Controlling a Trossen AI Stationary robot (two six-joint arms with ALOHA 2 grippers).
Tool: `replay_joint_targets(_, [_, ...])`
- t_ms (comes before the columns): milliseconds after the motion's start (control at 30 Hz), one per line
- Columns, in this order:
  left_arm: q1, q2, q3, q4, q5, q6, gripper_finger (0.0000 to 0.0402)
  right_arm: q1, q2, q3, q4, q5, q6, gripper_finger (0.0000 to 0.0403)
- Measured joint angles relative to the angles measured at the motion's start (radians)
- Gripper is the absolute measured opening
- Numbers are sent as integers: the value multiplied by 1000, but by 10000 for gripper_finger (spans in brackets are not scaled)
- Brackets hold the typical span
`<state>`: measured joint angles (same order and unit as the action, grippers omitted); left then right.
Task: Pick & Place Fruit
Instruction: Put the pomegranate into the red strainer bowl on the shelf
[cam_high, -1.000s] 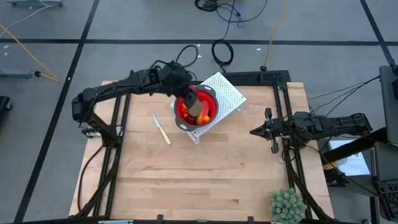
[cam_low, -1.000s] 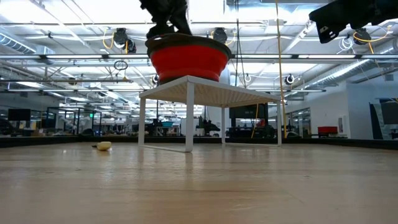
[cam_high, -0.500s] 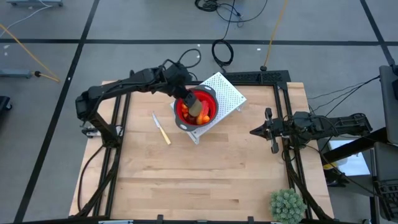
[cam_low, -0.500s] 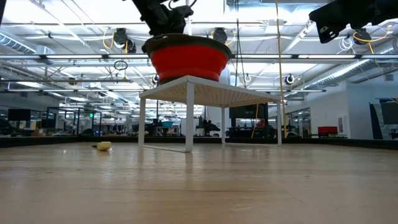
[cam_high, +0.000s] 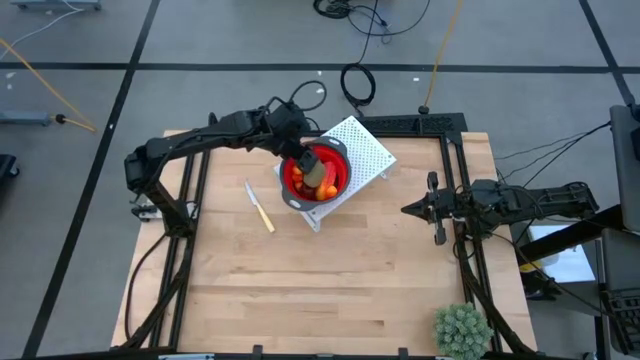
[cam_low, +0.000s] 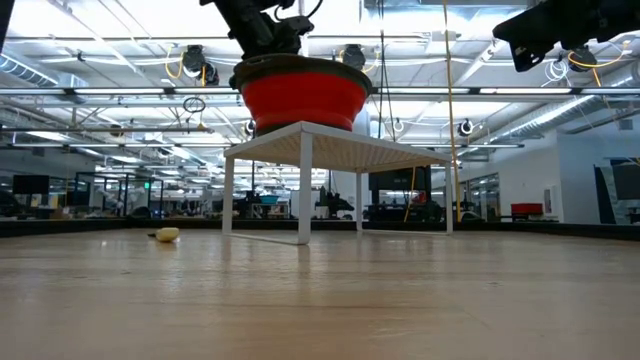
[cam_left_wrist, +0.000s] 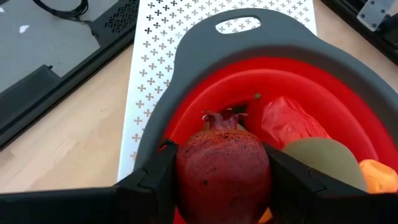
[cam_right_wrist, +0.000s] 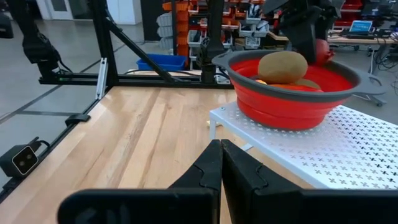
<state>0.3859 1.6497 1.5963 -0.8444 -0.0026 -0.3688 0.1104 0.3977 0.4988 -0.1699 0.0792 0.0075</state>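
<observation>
The left fingers (cam_left_wrist: 217, 186) are clamped on a dark red pomegranate (cam_left_wrist: 222, 167), one dark finger (cam_left_wrist: 155, 180) against each side of the fruit, its crown pointing away from the wrist. The pomegranate sits just above the inside of the red bowl (cam_left_wrist: 348, 112), near the rim on the arm's side. Beyond it in the bowl lie a red piece (cam_left_wrist: 292, 121), an olive-brown oval (cam_left_wrist: 323, 158) and an orange piece (cam_left_wrist: 379, 174). The bowl, with its grey rim, stands on a white perforated rack (cam_high: 365, 150) near the far edge of the surface (cam_high: 330, 290).

Compared with one second ago, the left arm has moved down slightly toward the bowl; the grip on the fruit is unchanged.

The right fingers (cam_high: 407, 211) are closed on nothing and wait above the surface near its right edge, well apart from the bowl. A cream-handled knife (cam_high: 260, 207) lies left of the rack. A spiky green plant ball (cam_high: 462, 331) sits at the near right corner. No readable writing is visible.
</observation>
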Motion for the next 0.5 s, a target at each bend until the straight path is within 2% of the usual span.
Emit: replay_joint_targets(500, [-8,26,-1,-26,-7,-4,184,0,0,0,0,2,0,0])
